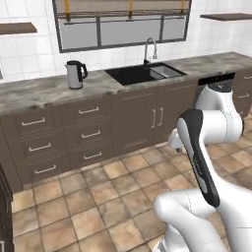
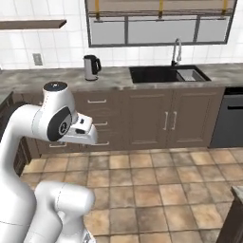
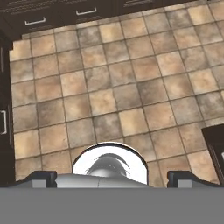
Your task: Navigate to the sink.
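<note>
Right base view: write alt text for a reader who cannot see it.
A black sink with a chrome faucet sits in a stone counter across a tiled floor. A kettle stands to its left, and the white robot arm fills the near left.

sink [image 1: 139, 74]: matte black basin, with a pale grey ribbed drainer section
faucet [image 1: 150, 49]: shiny chrome metal
countertop [image 1: 39, 91]: mottled grey stone, smooth
kettle [image 1: 75, 74]: brushed silvery metal with a black handle
cabinets [image 1: 88, 130]: dark brown wood with slim metal handles
floor [image 3: 109, 96]: brown stone tiles, dull
wall [image 2: 57, 50]: glossy white tile
</note>
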You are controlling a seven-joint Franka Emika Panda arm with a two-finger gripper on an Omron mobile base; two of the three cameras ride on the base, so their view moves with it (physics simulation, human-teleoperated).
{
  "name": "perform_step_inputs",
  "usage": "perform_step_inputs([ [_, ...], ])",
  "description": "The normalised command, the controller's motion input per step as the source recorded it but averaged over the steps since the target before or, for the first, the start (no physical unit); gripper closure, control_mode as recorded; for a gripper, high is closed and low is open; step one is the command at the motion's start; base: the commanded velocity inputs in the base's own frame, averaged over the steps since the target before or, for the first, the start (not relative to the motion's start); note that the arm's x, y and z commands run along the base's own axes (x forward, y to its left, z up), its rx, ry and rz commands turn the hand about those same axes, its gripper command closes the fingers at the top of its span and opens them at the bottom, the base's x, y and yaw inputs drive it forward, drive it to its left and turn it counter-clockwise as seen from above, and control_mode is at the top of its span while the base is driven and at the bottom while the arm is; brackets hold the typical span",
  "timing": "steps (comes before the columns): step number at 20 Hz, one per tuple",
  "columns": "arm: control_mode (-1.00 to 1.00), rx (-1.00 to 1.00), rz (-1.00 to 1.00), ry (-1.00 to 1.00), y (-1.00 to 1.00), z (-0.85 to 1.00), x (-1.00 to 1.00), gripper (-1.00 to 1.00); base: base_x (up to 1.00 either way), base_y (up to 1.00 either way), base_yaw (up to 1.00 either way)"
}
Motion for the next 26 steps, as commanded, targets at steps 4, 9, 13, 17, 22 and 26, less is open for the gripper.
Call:
perform_step_inputs([
  [4, 1.0, 0.0, 0.0, 0.0, 0.0, 0.0, 0.0, -1.0, 1.0, -0.17, 0.0],
  [9, 1.0, 0.0, 0.0, 0.0, 0.0, 0.0, 0.0, -1.0, 1.0, -0.38, 0.02],
  [13, 1.0, 0.0, 0.0, 0.0, 0.0, 0.0, 0.0, -1.0, 1.0, -0.53, 0.07],
  [17, 1.0, 0.0, 0.0, 0.0, 0.0, 0.0, 0.0, -1.0, 1.0, -0.53, 0.1],
  [22, 1.0, 0.0, 0.0, 0.0, 0.0, 0.0, 0.0, -1.0, 1.0, -0.58, 0.09],
  [26, 1.0, 0.0, 0.0, 0.0, 0.0, 0.0, 0.0, -1.0, 1.0, -0.62, 0.1],
])
